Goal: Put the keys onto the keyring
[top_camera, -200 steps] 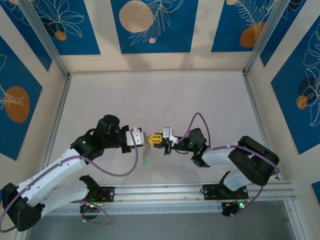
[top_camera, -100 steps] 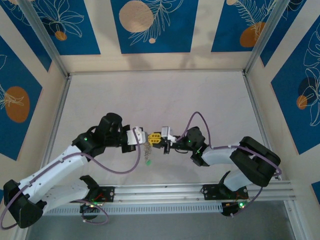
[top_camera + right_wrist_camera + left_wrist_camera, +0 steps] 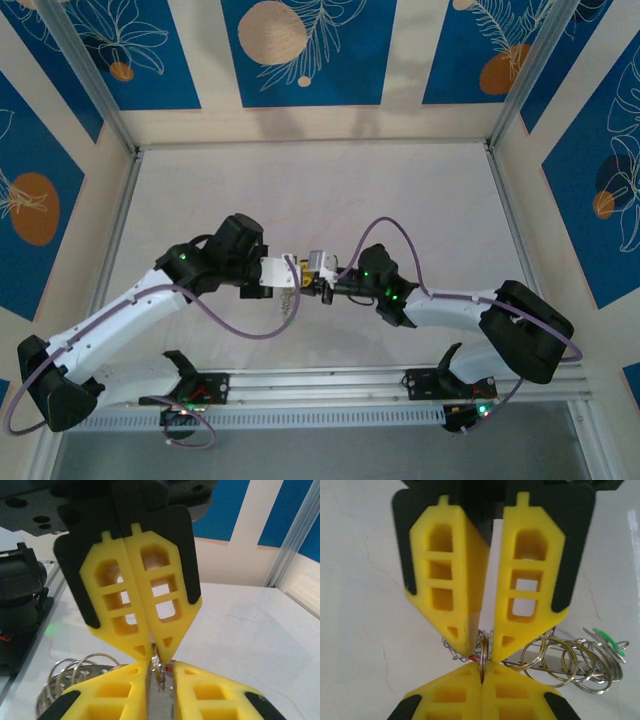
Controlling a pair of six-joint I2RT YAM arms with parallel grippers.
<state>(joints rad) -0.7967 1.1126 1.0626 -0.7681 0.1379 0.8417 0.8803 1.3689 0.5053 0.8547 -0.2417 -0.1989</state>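
Observation:
My two grippers meet tip to tip over the middle of the white table. A thin silvery keyring (image 3: 483, 656) stands edge-on between them. The left gripper (image 3: 482, 651) (image 3: 293, 272) is shut on its upper part. The right gripper (image 3: 159, 652) (image 3: 312, 278) reaches it from the other side, its yellow fingers (image 3: 520, 695) slightly apart. Several wire rings (image 3: 572, 667), a bit of chain and a green-tagged key (image 3: 606, 637) hang beside the grip. A red tag (image 3: 472, 658) peeks out behind the left fingertip. From above, the bundle of keys (image 3: 288, 304) dangles below the grippers.
Purple cables (image 3: 385, 232) loop over both wrists. An aluminium rail (image 3: 400, 385) carrying both arm bases runs along the near edge. Metal frame posts and blue-patterned walls close off the table (image 3: 420, 190) at the sides and back.
Both arms have swung in, and the joined grippers have stayed in about the same spot. The left jaws have closed on the ring. The hanging bundle now sits higher under the grippers.

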